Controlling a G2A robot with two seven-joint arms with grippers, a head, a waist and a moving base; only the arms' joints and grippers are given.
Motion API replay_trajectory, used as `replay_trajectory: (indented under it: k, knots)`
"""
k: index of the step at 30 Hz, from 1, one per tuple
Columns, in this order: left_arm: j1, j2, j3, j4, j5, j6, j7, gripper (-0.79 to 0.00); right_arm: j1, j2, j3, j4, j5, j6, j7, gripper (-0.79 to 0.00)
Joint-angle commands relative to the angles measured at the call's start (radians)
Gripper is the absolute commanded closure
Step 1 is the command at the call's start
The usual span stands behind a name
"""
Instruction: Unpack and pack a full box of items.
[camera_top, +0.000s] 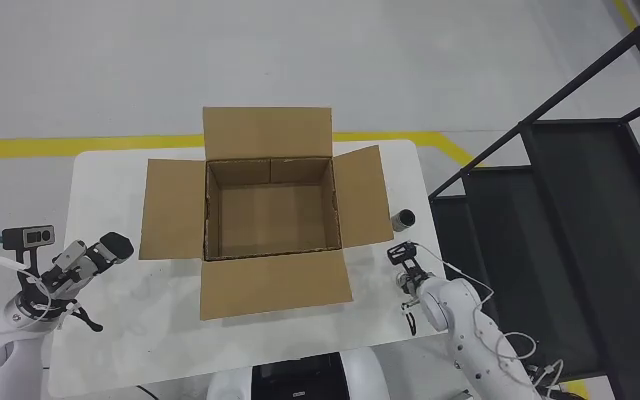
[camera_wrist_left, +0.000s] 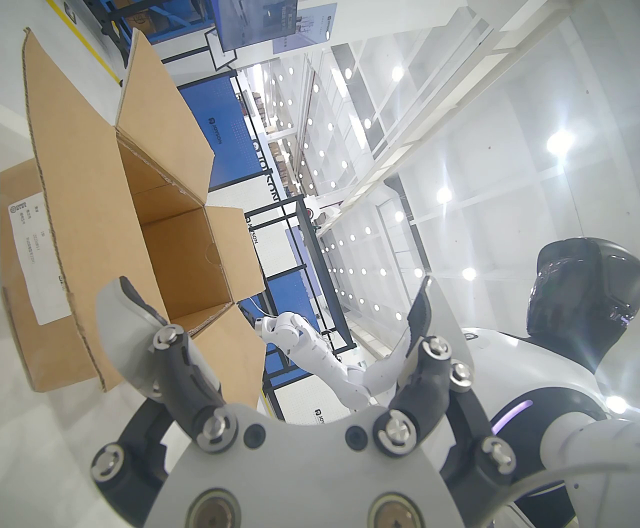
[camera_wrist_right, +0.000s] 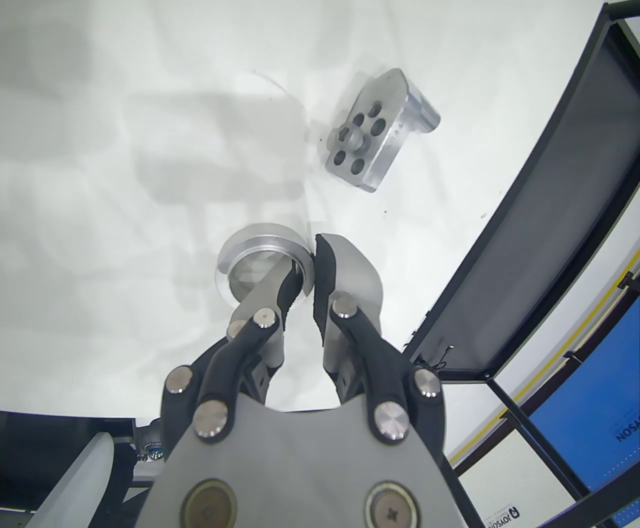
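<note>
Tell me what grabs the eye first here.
The open cardboard box dominates the middle of the table, flaps spread and inside bare. Near the table's edge, the right gripper pinches the rim of a metal ring. A drilled metal block lies nearby, apart from it.

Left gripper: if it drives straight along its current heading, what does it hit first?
Probably the cardboard box. The left gripper, open, frames a box flap between its fingers, with the right arm farther behind. Top view agrees: it aims at the box's left side. Depth unclear.
</note>
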Motion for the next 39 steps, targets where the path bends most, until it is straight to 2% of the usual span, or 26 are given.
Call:
replay_trajectory:
  k: [1, 5, 9, 13, 16, 19, 24, 39]
  knots:
    - [0.0, 0.0, 0.0, 0.0, 0.0, 0.0, 0.0, -0.785, -0.002, 0.0, 0.005, -0.007, 0.005, 0.002, -0.001, -0.785]
    - [0.0, 0.0, 0.0, 0.0, 0.0, 0.0, 0.0, -0.785, -0.037, 0.005, 0.062, -0.082, 0.053, 0.007, 0.006, -0.785]
    - [0.0, 0.0, 0.0, 0.0, 0.0, 0.0, 0.0, -0.785, -0.108, 0.014, 0.159, -0.216, 0.139, -0.03, 0.041, -0.785]
    - [0.0, 0.0, 0.0, 0.0, 0.0, 0.0, 0.0, -0.785, -0.179, 0.023, 0.257, -0.327, 0.155, -0.035, 0.061, -0.785]
    - [0.0, 0.0, 0.0, 0.0, 0.0, 0.0, 0.0, -0.785, -0.22, 0.02, 0.327, -0.391, 0.355, -0.061, 0.038, -0.785]
    - [0.0, 0.0, 0.0, 0.0, 0.0, 0.0, 0.0, -0.785, -0.254, 0.022, 0.409, -0.41, 0.546, -0.138, 0.023, -0.785]
    - [0.0, 0.0, 0.0, 0.0, 0.0, 0.0, 0.0, -0.785, -0.279, 0.029, 0.475, -0.407, 0.74, -0.262, 0.044, -0.785]
    - [0.0, 0.0, 0.0, 0.0, 0.0, 0.0, 0.0, -0.785, -0.279, 0.029, 0.475, -0.407, 0.74, -0.262, 0.044, -0.785]
